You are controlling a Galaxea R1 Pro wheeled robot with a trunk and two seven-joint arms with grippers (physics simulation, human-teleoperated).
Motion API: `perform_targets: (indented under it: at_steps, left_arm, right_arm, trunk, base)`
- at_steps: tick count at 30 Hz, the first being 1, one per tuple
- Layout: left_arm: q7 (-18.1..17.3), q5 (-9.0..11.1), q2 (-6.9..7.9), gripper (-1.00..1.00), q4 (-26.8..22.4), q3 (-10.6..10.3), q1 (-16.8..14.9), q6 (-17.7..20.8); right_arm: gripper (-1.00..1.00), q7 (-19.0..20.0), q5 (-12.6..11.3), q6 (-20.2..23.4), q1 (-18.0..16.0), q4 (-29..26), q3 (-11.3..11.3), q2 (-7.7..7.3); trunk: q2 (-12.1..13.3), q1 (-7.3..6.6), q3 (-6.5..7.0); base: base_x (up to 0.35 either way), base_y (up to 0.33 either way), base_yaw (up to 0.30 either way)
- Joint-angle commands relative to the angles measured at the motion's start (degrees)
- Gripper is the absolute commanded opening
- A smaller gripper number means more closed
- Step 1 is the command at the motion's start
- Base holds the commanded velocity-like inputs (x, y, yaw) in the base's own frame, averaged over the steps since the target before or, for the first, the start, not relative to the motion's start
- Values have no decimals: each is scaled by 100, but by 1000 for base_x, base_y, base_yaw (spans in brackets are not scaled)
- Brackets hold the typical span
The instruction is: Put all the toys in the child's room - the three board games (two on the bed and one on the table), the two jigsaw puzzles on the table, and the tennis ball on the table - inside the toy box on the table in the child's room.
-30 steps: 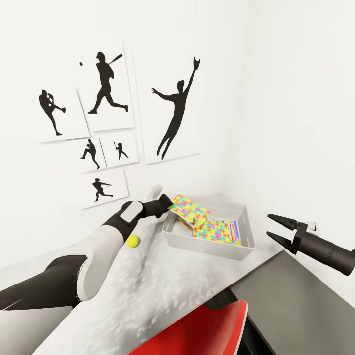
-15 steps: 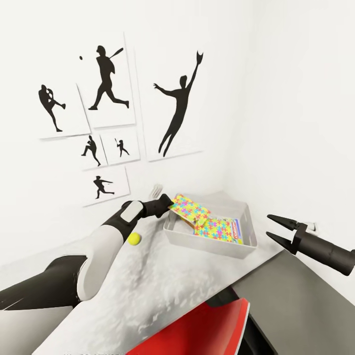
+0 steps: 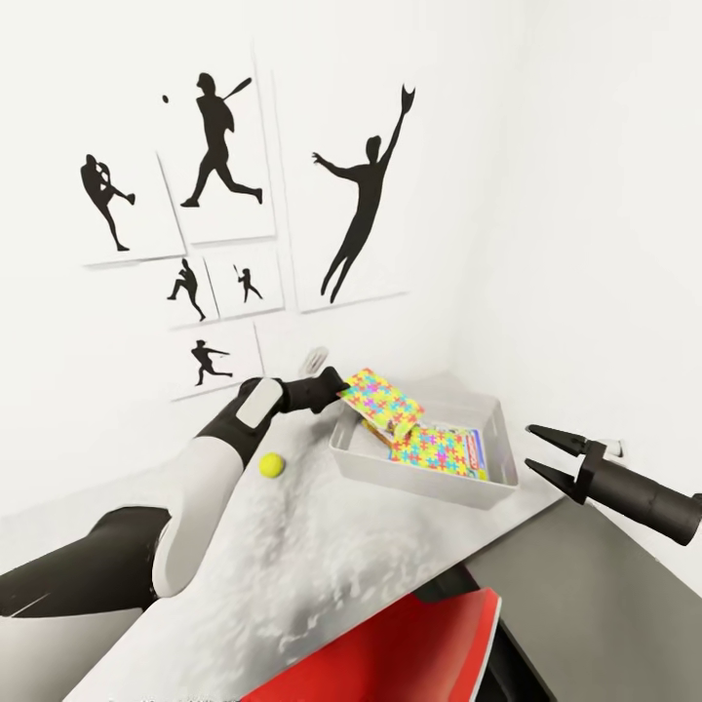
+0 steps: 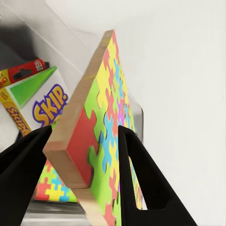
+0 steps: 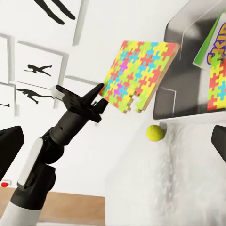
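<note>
While left fingers [image 4: 84,155] clamp a jigsaw puzzle [image 4: 101,141], right fingers [image 3: 542,452] gape; "SKIP" box [image 4: 44,101].

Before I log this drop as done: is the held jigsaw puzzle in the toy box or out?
Out: the jigsaw puzzle hangs tilted over the toy box rim, clamped in the left gripper.

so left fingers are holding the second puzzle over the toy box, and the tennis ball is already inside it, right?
Not quite. The tennis ball is on the table, outside the toy box, as the head view shows. The rest holds: the left gripper grips a jigsaw puzzle above the box's rim.
</note>
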Motion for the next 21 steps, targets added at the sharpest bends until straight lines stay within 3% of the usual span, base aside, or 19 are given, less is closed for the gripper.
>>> perform_targets:
  at_steps: [1,11,17,21]
  left_arm:
    - [-12,-1,-2,-100,-16,-51,-6,30]
    - [-12,24,-2,-100,-34,-368,1,65]
    - [-12,28,-2,-100,-38,-406,0,59]
    - [-12,28,-2,-100,-37,-411,1,58]
  right_arm:
    - [100,-30,-30,21,-5,-2,-2,-1]
    - [100,-30,-31,5,-5,-2,5,-1]
    - [100,-30,-30,2,-5,-2,5,-1]
    - [100,-30,-31,0,-5,-2,9,-1]
  trunk:
    - [-13,3,-21]
    - [-13,3,-111]
    - [-13,3,-134]
    - [-13,3,-135]
  base:
    - [0,0,70]
    - [0,0,70]
    - [0,0,28]
    - [0,0,-130]
